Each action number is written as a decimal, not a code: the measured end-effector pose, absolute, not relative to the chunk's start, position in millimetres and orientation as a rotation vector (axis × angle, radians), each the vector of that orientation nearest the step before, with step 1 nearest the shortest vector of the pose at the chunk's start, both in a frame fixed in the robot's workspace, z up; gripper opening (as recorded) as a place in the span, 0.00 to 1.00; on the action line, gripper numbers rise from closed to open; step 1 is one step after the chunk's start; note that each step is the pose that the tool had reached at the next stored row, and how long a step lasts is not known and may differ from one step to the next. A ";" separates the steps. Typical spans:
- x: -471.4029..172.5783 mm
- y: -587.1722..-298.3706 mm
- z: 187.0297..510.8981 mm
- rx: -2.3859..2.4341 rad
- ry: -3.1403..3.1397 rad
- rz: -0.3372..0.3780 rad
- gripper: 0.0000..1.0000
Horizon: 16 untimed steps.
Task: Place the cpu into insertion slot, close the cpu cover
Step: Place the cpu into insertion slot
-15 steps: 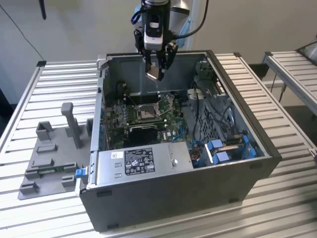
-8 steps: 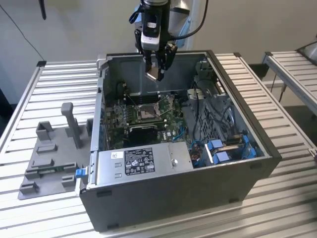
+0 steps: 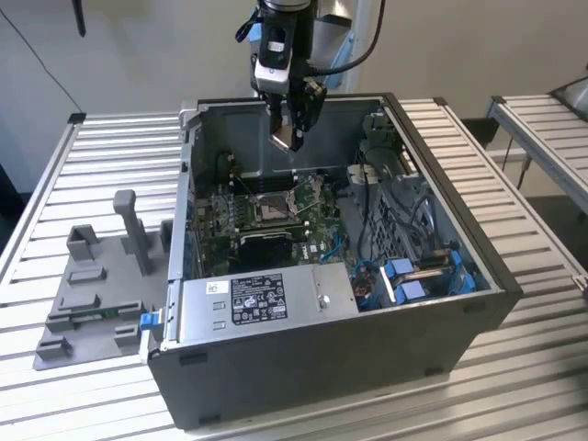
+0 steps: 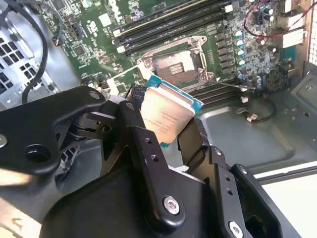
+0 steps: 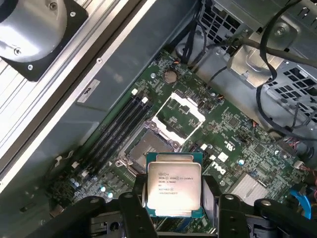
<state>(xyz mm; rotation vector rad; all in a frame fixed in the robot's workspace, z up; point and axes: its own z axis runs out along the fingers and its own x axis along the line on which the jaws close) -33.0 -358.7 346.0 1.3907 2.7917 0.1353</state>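
Note:
The cpu, a thin square chip with a pale metallic face and green edge, is held by its two opposite sides in my gripper, which is shut on it. In the exterior view the gripper hangs over the open computer case with the cpu at its tip, well above the board. The insertion slot has a dark centre and silver rim and lies on the green board just beyond the cpu. The cpu cover, a silver windowed frame, is swung open beside it. The slot is uncovered.
Long black memory slots run beside the socket. A grey labelled metal box sits at the case's front, with cables and blue connectors on the exterior view's right. A grey fixture stands on the slatted table.

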 end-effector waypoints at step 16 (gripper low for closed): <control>-34.5 -358.7 345.7 1.616 2.665 0.128 0.54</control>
